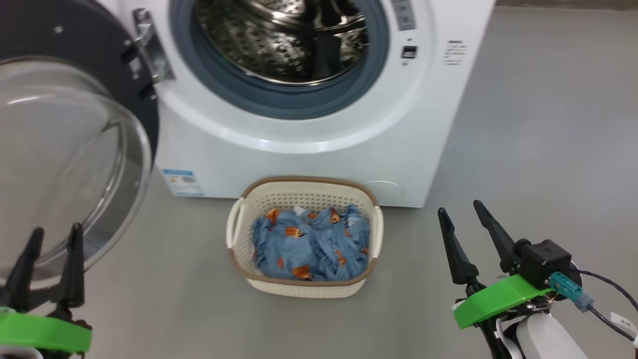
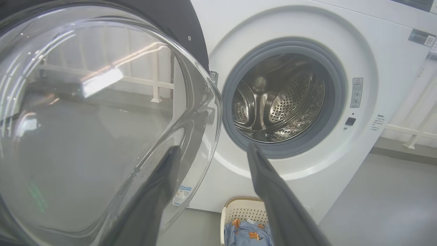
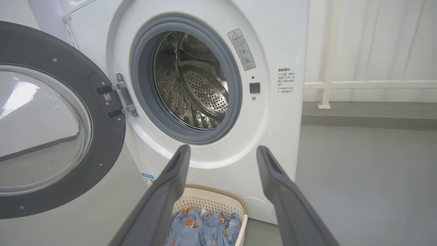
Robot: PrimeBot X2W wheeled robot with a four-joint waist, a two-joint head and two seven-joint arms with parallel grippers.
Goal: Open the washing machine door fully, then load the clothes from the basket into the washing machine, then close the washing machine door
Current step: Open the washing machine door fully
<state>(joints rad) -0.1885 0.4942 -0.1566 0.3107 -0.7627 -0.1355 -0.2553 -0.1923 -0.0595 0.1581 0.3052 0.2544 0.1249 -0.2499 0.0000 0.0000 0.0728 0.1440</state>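
In the perforated cream basket (image 1: 299, 288): crumpled blue clothes (image 1: 309, 244) | left fingers (image 1: 75, 264) apart | right fingers (image 1: 456, 254) apart

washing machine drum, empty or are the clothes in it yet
Empty: the drum is bare perforated steel all round inside, and the clothes lie bundled in the basket in front of the washing machine.

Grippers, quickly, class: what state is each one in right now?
Left gripper: open, holding nothing.
Right gripper: open, holding nothing.
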